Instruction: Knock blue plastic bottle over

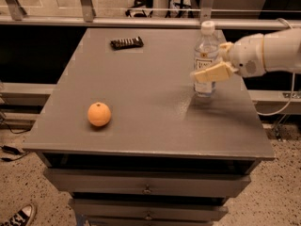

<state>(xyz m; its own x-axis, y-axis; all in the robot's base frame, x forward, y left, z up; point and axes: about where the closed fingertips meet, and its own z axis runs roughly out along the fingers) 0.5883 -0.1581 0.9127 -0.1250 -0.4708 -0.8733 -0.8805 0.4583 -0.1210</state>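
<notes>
The blue plastic bottle [205,48] stands upright at the right side of the grey table [150,84]. It is clear and bluish, with a white cap and a white label. My gripper [217,60] reaches in from the right at the bottle's mid-height. It is partly open: one cream finger [210,73] crosses in front of the bottle's lower body, and the other [226,46] sits just right of the bottle. The finger looks in contact with the bottle.
An orange [99,114] lies at the front left of the table. A dark flat packet [126,43] lies near the far edge. Drawers [148,189] sit under the tabletop. A metal railing [141,21] runs behind it, and a shoe [19,216] is on the floor.
</notes>
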